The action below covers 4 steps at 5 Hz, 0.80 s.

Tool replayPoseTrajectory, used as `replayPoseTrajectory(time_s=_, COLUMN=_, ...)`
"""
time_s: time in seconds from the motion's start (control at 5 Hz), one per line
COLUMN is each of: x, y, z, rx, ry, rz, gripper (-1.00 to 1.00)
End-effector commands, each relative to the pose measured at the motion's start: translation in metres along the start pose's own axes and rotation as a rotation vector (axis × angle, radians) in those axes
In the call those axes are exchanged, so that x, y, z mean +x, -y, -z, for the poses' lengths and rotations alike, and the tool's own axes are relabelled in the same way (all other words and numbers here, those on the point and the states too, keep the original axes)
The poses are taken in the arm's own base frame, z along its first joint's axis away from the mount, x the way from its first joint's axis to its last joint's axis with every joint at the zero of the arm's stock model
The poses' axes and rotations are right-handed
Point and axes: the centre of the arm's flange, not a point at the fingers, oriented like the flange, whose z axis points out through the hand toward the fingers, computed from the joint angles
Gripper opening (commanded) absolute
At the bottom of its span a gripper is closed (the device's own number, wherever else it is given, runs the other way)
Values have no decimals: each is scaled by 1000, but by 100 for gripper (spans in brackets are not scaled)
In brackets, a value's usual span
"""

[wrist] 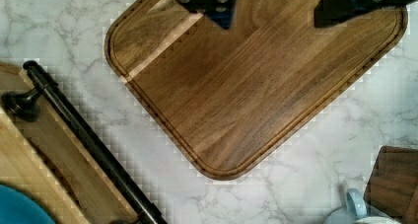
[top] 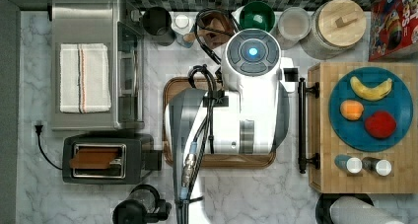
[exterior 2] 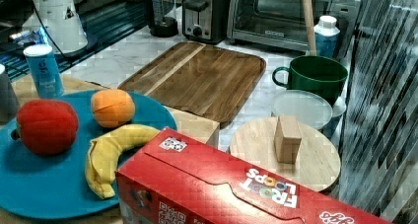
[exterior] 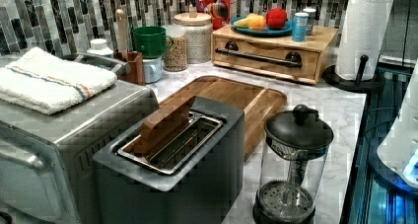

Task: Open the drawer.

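The drawer is a light-wood panel set flush in the bamboo cabinet, at the top view's right. Its long black bar handle runs along the front and also crosses the wrist view as the handle. My gripper hangs open above the brown wooden tray, with nothing between its dark fingers. It is apart from the handle. The white arm stands over the tray in the top view, just left of the handle.
A blue plate with fruit and two shakers sit on the cabinet. Toaster oven, toaster and French press stand at the top view's left. A green mug, jars, a cereal box and a paper towel roll ring the counter.
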Motion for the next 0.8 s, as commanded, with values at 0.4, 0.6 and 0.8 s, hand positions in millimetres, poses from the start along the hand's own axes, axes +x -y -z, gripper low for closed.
replayPoseTrajectory(time_s=0.4, x=2, y=-9, z=-6, rx=5, ry=-4, rz=63, gripper=100)
replayPoseTrajectory(time_s=0.6, x=17, y=-34, z=-13, rx=21, ry=15, rz=160, gripper=100)
replayPoseTrajectory(time_s=0.8, x=26, y=-67, z=-45, rx=38, ry=10, rz=305, gripper=100)
